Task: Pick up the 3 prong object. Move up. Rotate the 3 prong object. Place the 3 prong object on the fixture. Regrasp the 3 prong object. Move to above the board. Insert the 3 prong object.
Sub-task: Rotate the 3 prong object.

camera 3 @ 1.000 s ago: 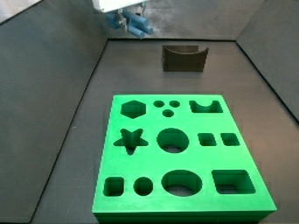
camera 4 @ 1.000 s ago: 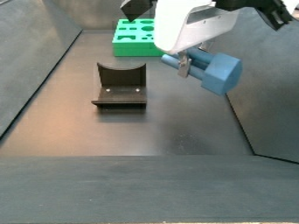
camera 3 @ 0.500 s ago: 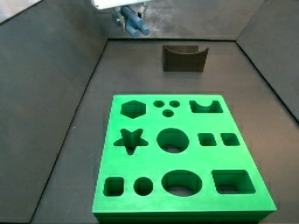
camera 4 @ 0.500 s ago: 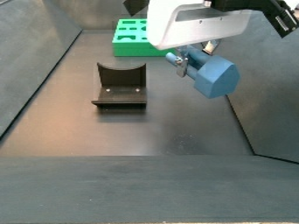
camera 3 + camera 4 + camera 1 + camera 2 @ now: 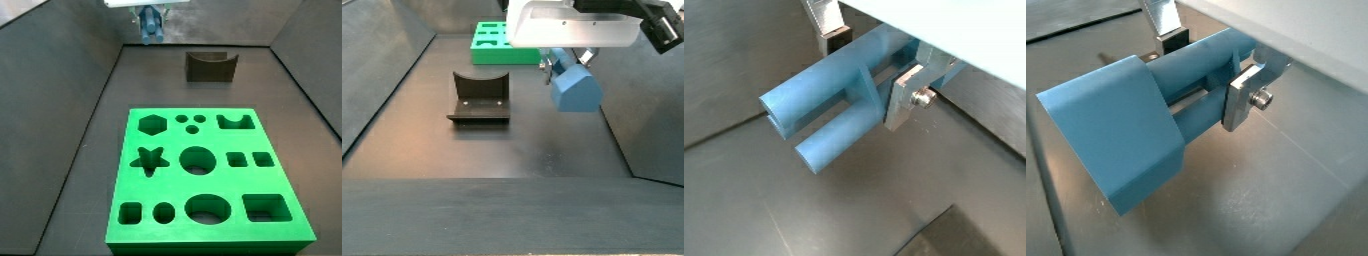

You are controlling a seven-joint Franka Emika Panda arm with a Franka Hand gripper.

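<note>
Gripper (image 5: 875, 62): raised above the dark floor, both silver finger plates pinching the 3 prong object; also seen at (image 5: 1204, 68), (image 5: 151, 22) and (image 5: 569, 66). One finger (image 5: 906, 93) lies flat against the piece's side, a round screw head showing in it; the opposite finger (image 5: 828, 30) presses the far side.

3 prong object (image 5: 838, 100): matte blue piece, held clear of every surface. In a wrist view its cylindrical prongs project away from the fingers, side by side; in a wrist view (image 5: 1146, 130) its flat block face fills the foreground. In a side view (image 5: 576, 88) it hangs below the white gripper body, block end lowest. In a side view (image 5: 151, 24) it is a small blue shape at 11 o'clock in the frame.

Fixture (image 5: 478, 100): dark bracket on the floor, unoccupied, at 9 o'clock from the held piece and apart from it. In a side view (image 5: 210, 66) it stands at 4 o'clock from the gripper.

Board (image 5: 203, 177): bright green slab with hexagon, star, round and square cut-outs, flat on the floor, at 6 o'clock from the fixture. In a side view (image 5: 492, 42) it is partly hidden by the gripper, at 12 o'clock from the fixture.
</note>
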